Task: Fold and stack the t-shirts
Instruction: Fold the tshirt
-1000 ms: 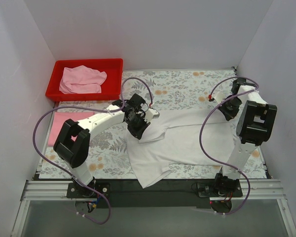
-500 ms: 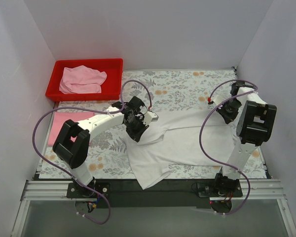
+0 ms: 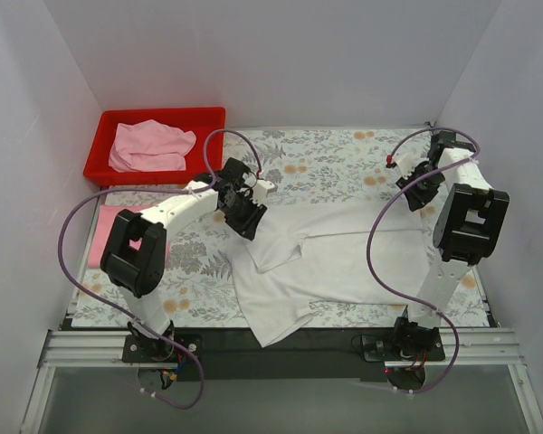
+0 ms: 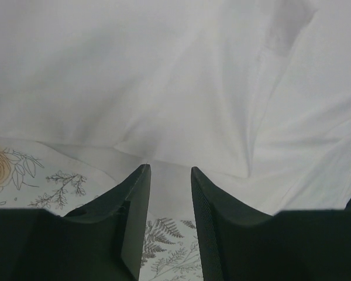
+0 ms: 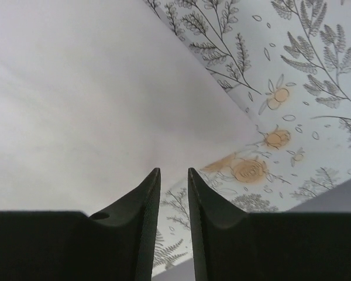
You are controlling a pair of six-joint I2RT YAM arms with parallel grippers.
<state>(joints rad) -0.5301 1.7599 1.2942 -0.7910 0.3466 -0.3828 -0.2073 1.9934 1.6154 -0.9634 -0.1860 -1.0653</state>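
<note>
Shirt first: we've got the white t-shirt (image 3: 344, 258) lying open and rumpled across the middle and right of the floral cloth (image 3: 326, 154), with one corner hanging past the cloth's near edge between the two arm bases. A loose flap sits folded over near its upper left. The left gripper (image 3: 249, 231) is moving over that upper-left edge. On the left wrist camera we see its tips (image 4: 168, 171) narrowly parted above the shirt's border, white fabric (image 4: 181, 76) filling the view ahead and the leafy print (image 4: 23, 170) showing to the left. Nothing sits between those fingers. Over on the far right, the right gripper (image 3: 416, 197) hangs above the shirt's upper-right edge. Its wrist camera shows the tips (image 5: 174, 171) only a sliver apart, holding nothing, with the white cloth (image 5: 76, 105) on the left and orange flowers on the print (image 5: 292, 70) on the right. Moving out, a pink t-shirt (image 3: 149, 145) is bunched in the red bin (image 3: 163, 113) at the far left corner. Just in front of that bin a pink folded piece (image 3: 100, 237) lies flat at the table's left side, partly hidden by the left arm.
</note>
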